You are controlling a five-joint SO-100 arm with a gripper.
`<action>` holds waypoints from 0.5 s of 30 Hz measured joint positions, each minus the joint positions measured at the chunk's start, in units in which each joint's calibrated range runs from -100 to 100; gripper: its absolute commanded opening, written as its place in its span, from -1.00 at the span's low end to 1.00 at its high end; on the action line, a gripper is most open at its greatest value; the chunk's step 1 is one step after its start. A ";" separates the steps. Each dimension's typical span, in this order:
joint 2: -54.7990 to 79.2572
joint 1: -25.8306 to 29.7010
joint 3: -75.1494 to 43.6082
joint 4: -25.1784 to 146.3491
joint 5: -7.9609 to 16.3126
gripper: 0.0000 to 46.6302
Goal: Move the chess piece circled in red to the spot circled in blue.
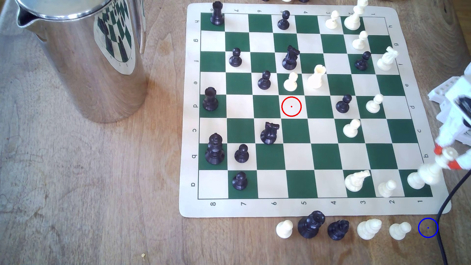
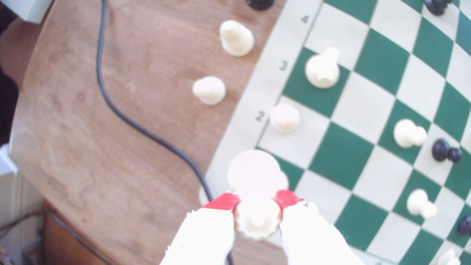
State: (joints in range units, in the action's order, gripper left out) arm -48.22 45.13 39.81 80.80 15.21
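Note:
The chess piece, a tall cream-white queen (image 1: pixel 430 174), hangs tilted over the board's near right corner in the exterior view. My gripper (image 1: pixel 447 156) is shut on it just under its coronet. In the wrist view the red-tipped fingers (image 2: pixel 224 201) clamp the queen (image 2: pixel 257 221), and its round base shows beyond them. The spot, a blue ring (image 1: pixel 428 227) on bare wood, lies off the mat, nearer the camera than the queen. The red ring (image 1: pixel 291 106) encloses a vacant light square mid-board.
A white piece (image 1: pixel 415 181) stands on the corner square beside the queen's base. Several captured pieces, the nearest a white pawn (image 1: pixel 399 230), line the wood left of the spot. A black cable (image 1: pixel 442 211) runs along the ring's right side. A steel jug (image 1: pixel 84 56) stands far left.

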 measured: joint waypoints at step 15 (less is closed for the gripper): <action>15.42 5.16 0.18 -12.27 -0.29 -0.98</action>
State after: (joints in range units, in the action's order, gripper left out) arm -32.80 50.29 39.99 68.53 14.92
